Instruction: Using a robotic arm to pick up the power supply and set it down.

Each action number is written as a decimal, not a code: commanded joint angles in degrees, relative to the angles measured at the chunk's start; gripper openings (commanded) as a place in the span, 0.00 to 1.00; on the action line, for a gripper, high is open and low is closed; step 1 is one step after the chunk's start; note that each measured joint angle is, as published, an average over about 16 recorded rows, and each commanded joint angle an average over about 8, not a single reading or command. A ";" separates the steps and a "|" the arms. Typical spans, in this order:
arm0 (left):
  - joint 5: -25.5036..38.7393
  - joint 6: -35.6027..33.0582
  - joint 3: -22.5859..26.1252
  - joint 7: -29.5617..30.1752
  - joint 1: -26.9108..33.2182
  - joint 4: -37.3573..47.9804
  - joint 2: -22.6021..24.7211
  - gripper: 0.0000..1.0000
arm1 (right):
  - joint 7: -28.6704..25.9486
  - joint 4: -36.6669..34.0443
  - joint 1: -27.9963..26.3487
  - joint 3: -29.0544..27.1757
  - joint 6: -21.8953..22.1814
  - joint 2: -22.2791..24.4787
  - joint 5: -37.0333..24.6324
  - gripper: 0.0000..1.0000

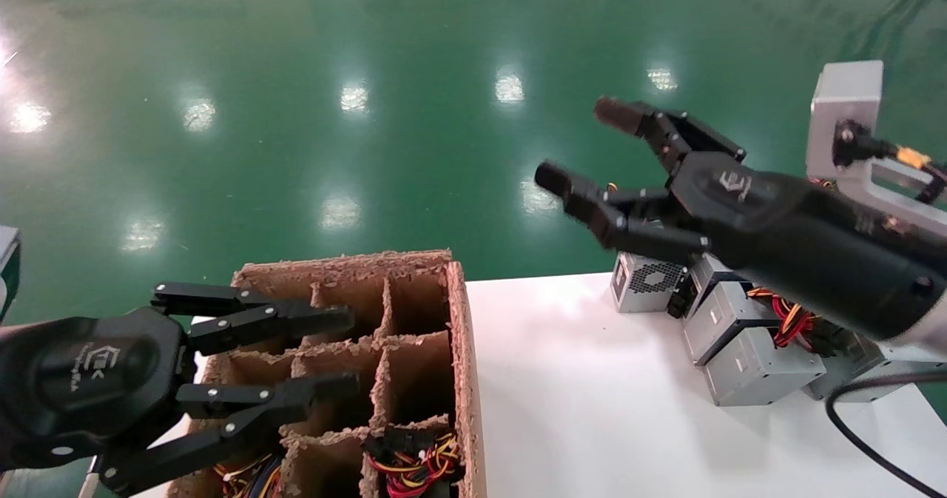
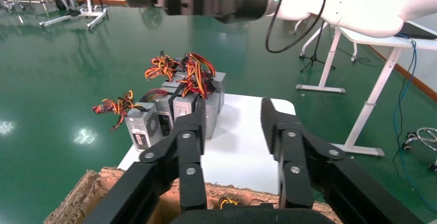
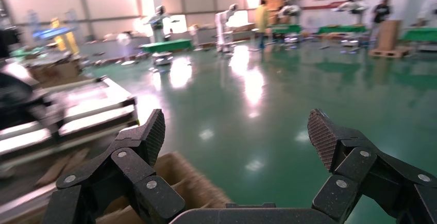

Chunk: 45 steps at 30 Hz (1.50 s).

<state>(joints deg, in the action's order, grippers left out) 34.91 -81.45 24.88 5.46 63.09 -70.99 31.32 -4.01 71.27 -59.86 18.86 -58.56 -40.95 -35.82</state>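
Several grey power supplies with red, yellow and black wire bundles stand clustered at the right of the white table (image 1: 592, 379). The leftmost power supply (image 1: 649, 282) (image 2: 143, 127) shows its honeycomb vent. My right gripper (image 1: 581, 145) (image 3: 237, 126) hangs open and empty in the air above that cluster, touching nothing. The left gripper (image 1: 349, 350) (image 2: 233, 110) is open and empty over the brown divided carton (image 1: 460, 350) at the left. Wire bundles (image 1: 414, 461) of more units show in the carton's near cells.
The carton (image 2: 98, 185) (image 3: 193, 185) takes up the table's left part, and its far cells look empty. A black cable (image 1: 862, 428) trails across the table's right front. Green floor lies beyond the far edge. Another white table (image 2: 391, 41) stands off to one side.
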 commanded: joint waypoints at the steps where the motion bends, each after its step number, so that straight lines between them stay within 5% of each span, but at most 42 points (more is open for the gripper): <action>1: 0.00 0.00 0.00 0.00 0.00 0.00 0.00 1.00 | -0.59 0.20 -0.15 -0.25 -2.38 0.52 -0.53 1.00; 24: 0.00 0.01 0.00 0.00 -0.01 0.01 0.00 1.00 | -6.87 2.37 -1.76 -2.92 -27.95 6.10 -6.22 1.00; 45: 0.00 0.02 -0.01 0.00 -0.02 0.02 0.00 1.00 | -6.80 2.36 -1.77 -2.94 -27.57 6.04 -6.21 1.00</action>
<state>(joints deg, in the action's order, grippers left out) 34.91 -81.44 24.87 5.46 63.08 -70.97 31.31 -10.82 73.63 -61.63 15.91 -86.17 -34.90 -42.04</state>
